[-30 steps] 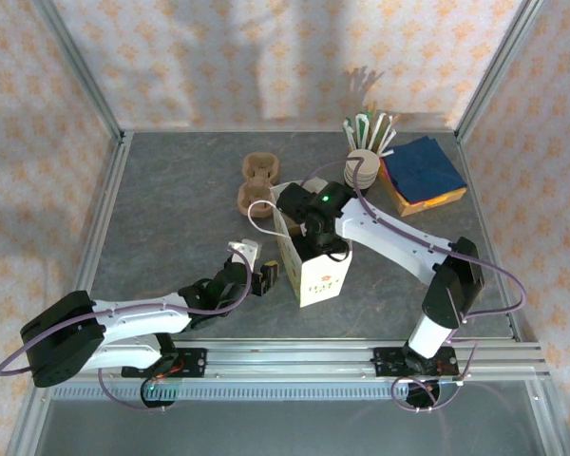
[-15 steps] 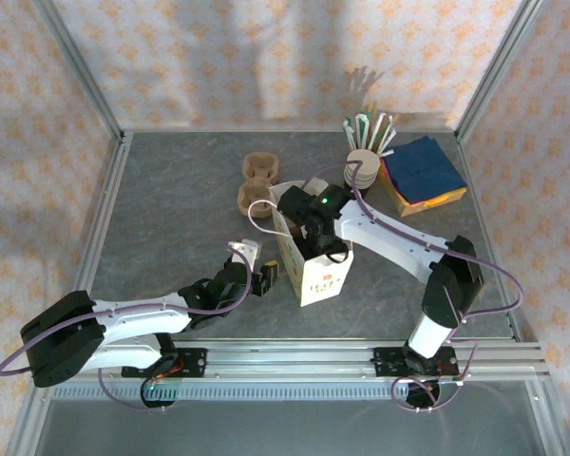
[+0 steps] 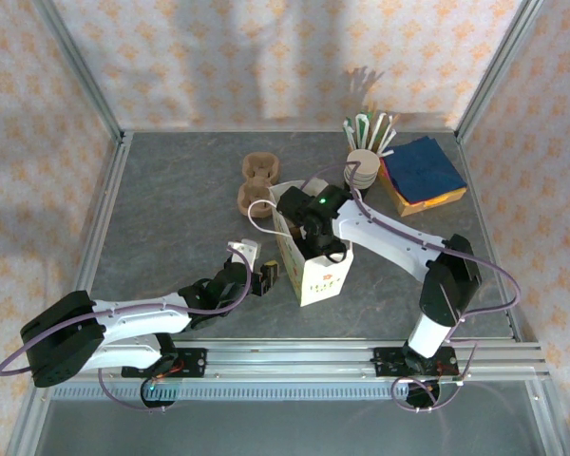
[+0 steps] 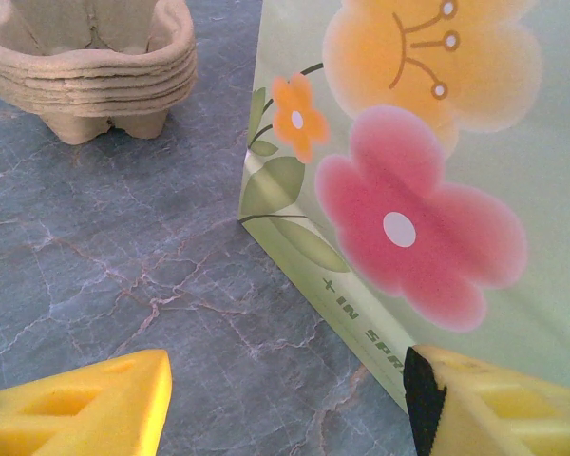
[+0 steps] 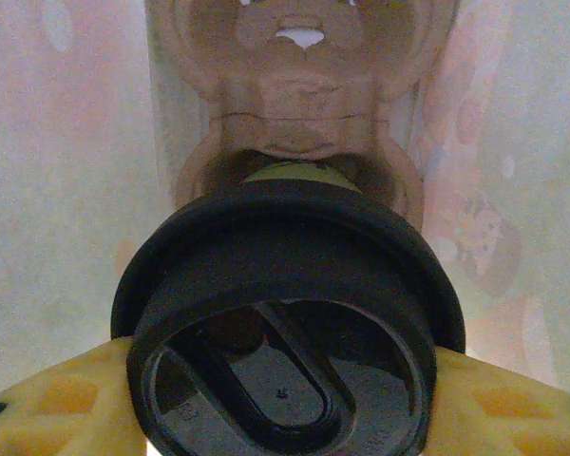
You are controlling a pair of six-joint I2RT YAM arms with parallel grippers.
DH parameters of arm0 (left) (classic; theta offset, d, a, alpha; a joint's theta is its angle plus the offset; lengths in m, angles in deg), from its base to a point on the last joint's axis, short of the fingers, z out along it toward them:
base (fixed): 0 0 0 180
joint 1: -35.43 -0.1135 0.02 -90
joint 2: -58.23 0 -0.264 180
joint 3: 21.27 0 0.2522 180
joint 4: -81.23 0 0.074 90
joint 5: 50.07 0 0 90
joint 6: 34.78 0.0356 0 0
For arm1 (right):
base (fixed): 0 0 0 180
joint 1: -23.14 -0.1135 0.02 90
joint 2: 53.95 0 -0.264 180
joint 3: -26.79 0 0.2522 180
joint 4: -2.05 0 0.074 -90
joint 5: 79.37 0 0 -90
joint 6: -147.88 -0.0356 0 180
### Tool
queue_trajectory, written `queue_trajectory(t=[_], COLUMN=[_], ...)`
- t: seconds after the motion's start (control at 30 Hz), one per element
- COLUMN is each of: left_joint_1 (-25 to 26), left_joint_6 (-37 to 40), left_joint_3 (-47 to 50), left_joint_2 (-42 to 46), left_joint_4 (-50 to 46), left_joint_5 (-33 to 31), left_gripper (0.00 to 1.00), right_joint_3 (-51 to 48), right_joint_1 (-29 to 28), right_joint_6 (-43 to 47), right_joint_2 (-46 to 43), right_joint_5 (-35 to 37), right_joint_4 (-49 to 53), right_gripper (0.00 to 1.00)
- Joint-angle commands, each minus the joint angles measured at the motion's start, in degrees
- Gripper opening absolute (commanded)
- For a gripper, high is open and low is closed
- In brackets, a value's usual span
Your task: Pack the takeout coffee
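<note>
The takeout coffee shows its black round lid (image 5: 285, 313) from above; the lid hides the cup wall. My right gripper (image 5: 285, 389) is shut on it, one yellow finger (image 5: 62, 404) pressing each side of the lid. The cup hangs inside the flowered paper bag (image 3: 315, 271), over a brown pulp carrier (image 5: 299, 85) at the bag's bottom. From above, my right gripper (image 3: 309, 226) reaches into the bag's open top. My left gripper (image 3: 266, 275) is open low at the bag's left side, its right finger (image 4: 494, 408) just short of the bag wall (image 4: 418, 171).
A stack of pulp carriers (image 3: 258, 180) stands just behind the bag, also seen as the pulp stack (image 4: 90, 66) in the left wrist view. At the back right are a stack of cream-rimmed cups (image 3: 361, 169), stirrers (image 3: 370, 128) and blue napkins (image 3: 423, 169).
The right arm's wrist has lowered slightly at the bag's opening and its elbow has moved a little. The left arm and bag have stayed put.
</note>
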State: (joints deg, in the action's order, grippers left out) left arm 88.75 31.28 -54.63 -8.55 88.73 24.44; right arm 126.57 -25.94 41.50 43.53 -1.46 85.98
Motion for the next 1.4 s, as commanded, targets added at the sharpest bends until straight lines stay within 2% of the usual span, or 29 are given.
queue_trajectory(t=[0.0, 1.37], left_joint_1=[0.5, 0.5], left_joint_6=[-0.5, -0.1], left_joint_3=[-0.5, -0.4], left_joint_2=[0.0, -0.5], left_joint_4=[-0.5, -0.3], left_joint_5=[-1.1, -1.6], left_gripper=[0.67, 0.67], right_joint_3=[-1.8, -6.8], right_joint_1=[0.4, 0.7], right_joint_6=[0.9, 2.4], right_joint_2=[1.4, 6.1], right_joint_5=[-0.3, -3.8], right_joint_4=[-0.9, -5.5], right_gripper=[0.48, 0.48])
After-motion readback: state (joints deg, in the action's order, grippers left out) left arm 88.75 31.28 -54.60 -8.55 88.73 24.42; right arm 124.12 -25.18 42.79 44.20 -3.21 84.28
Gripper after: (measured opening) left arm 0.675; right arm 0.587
